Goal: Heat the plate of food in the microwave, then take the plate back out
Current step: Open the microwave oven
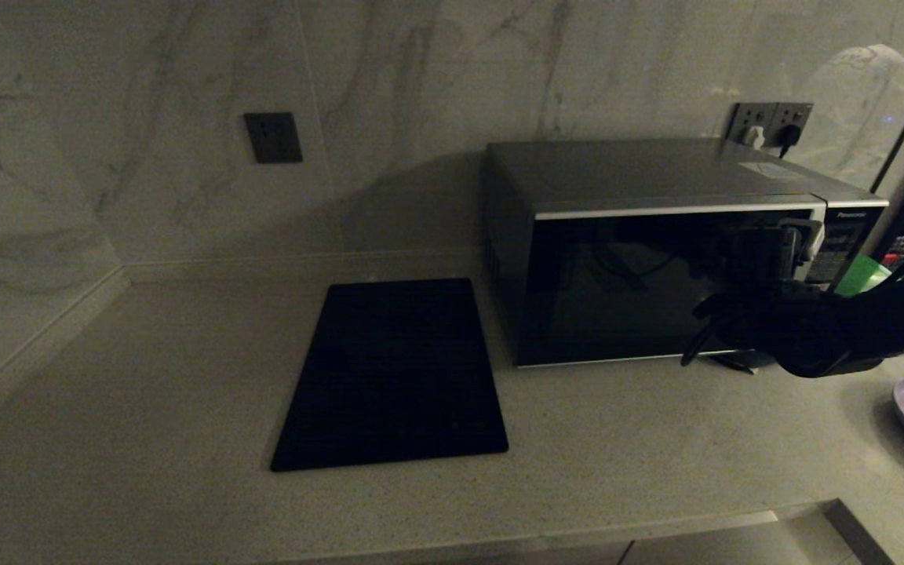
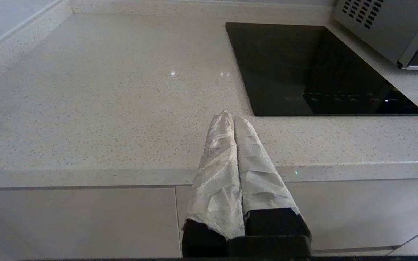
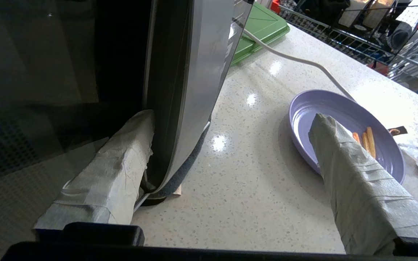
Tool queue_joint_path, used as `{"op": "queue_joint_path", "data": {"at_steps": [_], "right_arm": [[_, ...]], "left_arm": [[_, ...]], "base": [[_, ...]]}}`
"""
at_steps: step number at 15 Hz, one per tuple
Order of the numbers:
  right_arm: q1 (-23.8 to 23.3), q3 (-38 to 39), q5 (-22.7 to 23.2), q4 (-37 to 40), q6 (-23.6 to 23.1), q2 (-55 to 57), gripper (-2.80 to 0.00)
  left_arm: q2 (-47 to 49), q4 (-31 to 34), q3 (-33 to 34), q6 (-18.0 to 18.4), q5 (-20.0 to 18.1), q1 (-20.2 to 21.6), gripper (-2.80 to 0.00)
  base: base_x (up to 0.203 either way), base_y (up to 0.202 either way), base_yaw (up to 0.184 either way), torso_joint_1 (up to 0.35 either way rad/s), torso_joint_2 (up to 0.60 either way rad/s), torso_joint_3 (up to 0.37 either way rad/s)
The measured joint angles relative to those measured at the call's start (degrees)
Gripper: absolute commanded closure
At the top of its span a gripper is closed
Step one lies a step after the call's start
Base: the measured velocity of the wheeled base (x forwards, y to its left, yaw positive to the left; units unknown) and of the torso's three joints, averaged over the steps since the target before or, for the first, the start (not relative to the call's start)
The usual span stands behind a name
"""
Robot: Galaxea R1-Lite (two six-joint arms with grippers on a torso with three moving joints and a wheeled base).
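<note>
Right of centre in the head view sits the microwave (image 1: pixel 656 251), by far the biggest thing on the counter (image 1: pixel 185 377), door apparently not open yet. Left of it lies a flat black slab (image 1: pixel 393 373), nothing to do with the job.

At the right edge the right gripper (image 1: pixel 766 259) is up against the door's right end. From the right wrist view its jaws are spread wide, holding nothing: one wrapped finger (image 3: pixel 111 170) is pressed beside the door's silver edge (image 3: pixel 191 79), the other hangs over the plate of food (image 3: pixel 343 127), which sits on the counter just right of the oven, low right in the head view.

My worries, big to small:
- if the finger is only resting on the edge and not hooked behind it, it'll probably slip off and the door won't budge
- pull too hard and the whole oven could skid or twist on the counter
- that outer finger could clip the plate rim during the swing and scatter the fries (image 3: pixel 367 137)
- the white cable (image 3: pixel 296 59) runs behind the plate and might snag

The left gripper (image 2: pixel 229 119) is parked over the counter's front edge, fingers pressed together, empty.
</note>
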Motion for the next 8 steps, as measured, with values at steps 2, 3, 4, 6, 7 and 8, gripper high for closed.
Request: {"op": "queue_joint_path", "data": {"at_steps": [2,3,4,6,7,8], "right_arm": [[-0.52,-0.06,0.0,-0.02,-0.11,0.05,-2.8],[-0.85,-0.06,0.02,-0.04,-0.13,0.1,-2.8],[-1.1,0.02,0.02,-0.09,-0.11,0.13,-2.8],[-1.89,0.15,0.07,-0.56,-0.06,0.2,-2.8],[-1.77,0.53,-0.1,-0.52,0.05,0.18,-2.8],[-1.84,0.98,0.0,-0.48,0.06,0.16,-2.8]], "left_arm": [[0.0,0.0,0.0,0.02,0.0,0.0,0.0],[0.0,0.0,0.0,-0.01,-0.01,0.0,0.0],[0.0,0.0,0.0,-0.01,-0.02,0.0,0.0],[0.0,0.0,0.0,0.02,0.0,-0.02,0.0],[0.0,0.04,0.0,0.04,-0.05,0.11,0.0],[0.0,-0.05,0.0,0.0,0.0,-0.03,0.0]], "base": [[0.0,0.0,0.0,0.0,0.0,0.0],[0.0,0.0,0.0,0.0,0.0,0.0],[0.0,0.0,0.0,0.0,0.0,0.0],[0.0,0.0,0.0,0.0,0.0,0.0],[0.0,0.0,0.0,0.0,0.0,0.0],[0.0,0.0,0.0,0.0,0.0,0.0]]}}
